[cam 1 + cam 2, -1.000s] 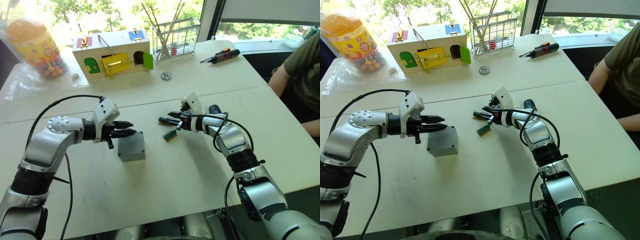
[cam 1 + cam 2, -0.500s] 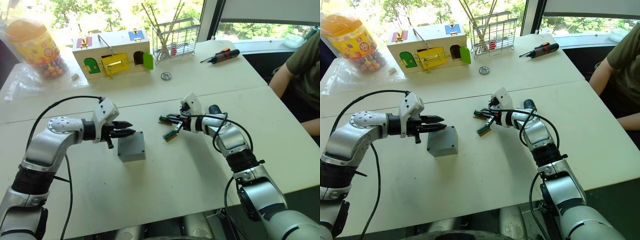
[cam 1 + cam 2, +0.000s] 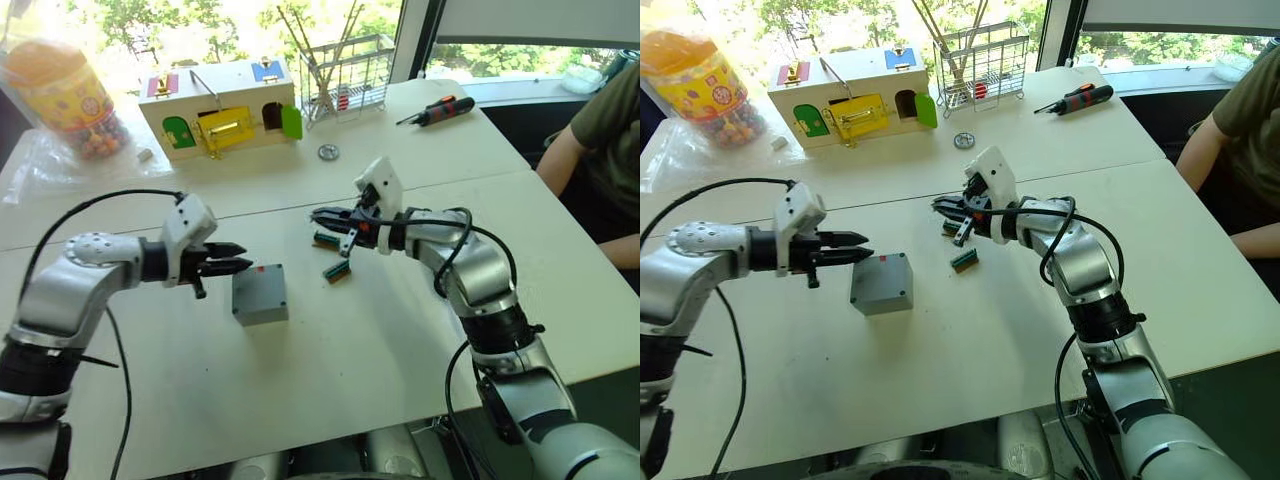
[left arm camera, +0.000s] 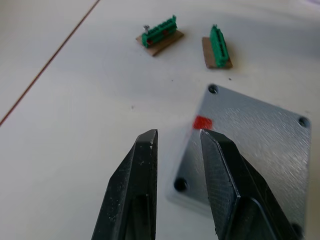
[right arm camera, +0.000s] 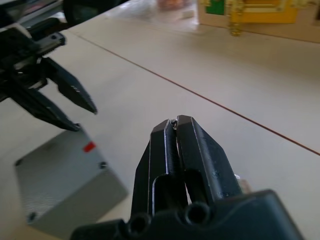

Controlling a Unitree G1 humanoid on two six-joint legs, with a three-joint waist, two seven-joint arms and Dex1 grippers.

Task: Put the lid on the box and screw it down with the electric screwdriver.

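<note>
Lid point(image 3: 259, 293) sat on the box point(image 3: 880, 297), grey top face up with a small red mark point(image 4: 202, 122) near its far edge and screw holes at the corners. Box was on the white table point(image 3: 330, 370), near-left of centre.

Left gripper point(image 3: 240, 263) hovered just left of the box's far-left corner, fingers point(image 4: 138, 190) slightly apart, nothing between them.

Right gripper point(image 3: 322, 216) was raised over the table, right of and beyond the box, well apart from it. Fingers point(image 5: 172, 150) pressed together, with a tiny metallic bit showing at the tips; couldn't tell what it was.

Two small green terminal blocks point(image 3: 337, 270) lay on the table below the right gripper, between it and the box.

Far side of table: wooden latch box point(image 3: 222, 105) with coloured doors, wire rack point(image 3: 345, 65), orange-and-black hand screwdriver point(image 3: 438, 110) at far right, a small metal washer point(image 3: 327, 152) in front of the rack, and a candy jar point(image 3: 62, 95) at far left. A person's arm point(image 3: 588, 140) at the right edge.
</note>
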